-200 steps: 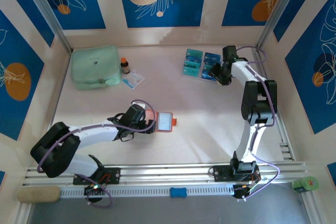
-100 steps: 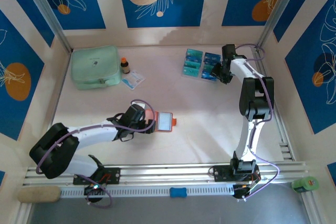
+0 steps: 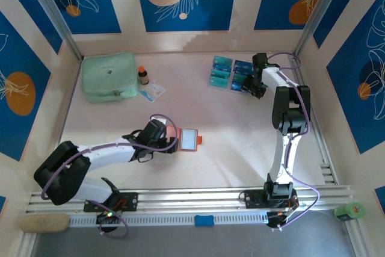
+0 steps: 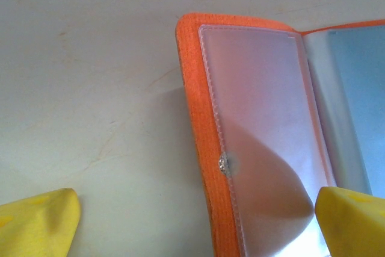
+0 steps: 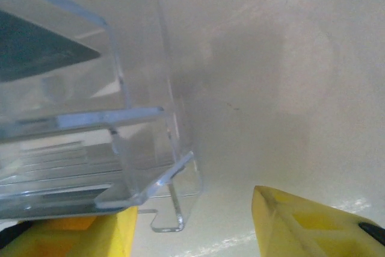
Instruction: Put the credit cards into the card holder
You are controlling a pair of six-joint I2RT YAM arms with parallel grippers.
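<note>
The credit cards (image 3: 228, 72), teal and blue, stand in a clear rack at the back right of the table. My right gripper (image 3: 251, 83) is at the rack's right side. In the right wrist view its yellow fingers (image 5: 313, 227) stand apart, open (image 5: 194, 206), with the clear rack's corner (image 5: 171, 185) between them and a dark teal card (image 5: 42, 46) inside the rack. The orange card holder (image 3: 190, 139) lies open mid-table. My left gripper (image 3: 173, 139) is wide open (image 4: 197, 200) over the holder's left edge (image 4: 198, 118), one finger above the pale pocket (image 4: 264, 112).
A mint-green zip pouch (image 3: 108, 76) lies at the back left, with a small orange-capped bottle (image 3: 142, 75) and a white-and-blue packet (image 3: 152, 91) beside it. Walls close in the back and sides. A rail (image 3: 198, 197) runs along the front edge.
My right gripper has come down, closer to the card rack, and its arm has folded tighter. The left arm and the card holder have not moved.
</note>
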